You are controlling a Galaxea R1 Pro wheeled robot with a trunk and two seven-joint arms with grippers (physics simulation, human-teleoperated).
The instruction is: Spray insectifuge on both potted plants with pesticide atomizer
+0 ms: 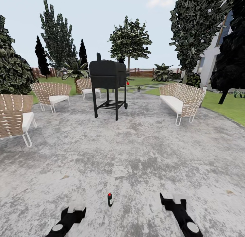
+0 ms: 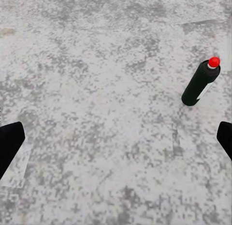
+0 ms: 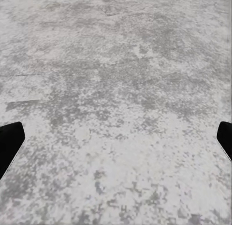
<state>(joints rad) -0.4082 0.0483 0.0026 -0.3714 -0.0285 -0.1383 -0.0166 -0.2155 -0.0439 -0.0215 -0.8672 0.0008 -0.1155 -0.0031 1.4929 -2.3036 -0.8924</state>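
Starting at your left, two woven tan wicker chairs with white cushions [image 1: 15,118] stand at the edge of the round grey mottled stone patio [image 1: 136,148], with a third one farther back. Low in front of you, your left pincer [image 1: 76,207] hovers over the stone with its fingers spread wide; in the left wrist view its dark fingertips [image 2: 10,142] sit at both edges with only bare stone between them. Just beside it, toward your middle, the small slim dark bottle with a red cap [image 1: 110,199] stands upright on the patio between your two arms, touching neither. In the left wrist view the bottle [image 2: 201,82] stands off to one side, outside the fingers. Farther back, past the bottle, stands a black box-shaped barbecue grill on legs [image 1: 108,84]. Your right pincer [image 1: 173,198] is likewise spread and holds nothing. A woven wicker sofa [image 1: 180,101] sits at the right, with green lawn [image 1: 228,107] beyond.
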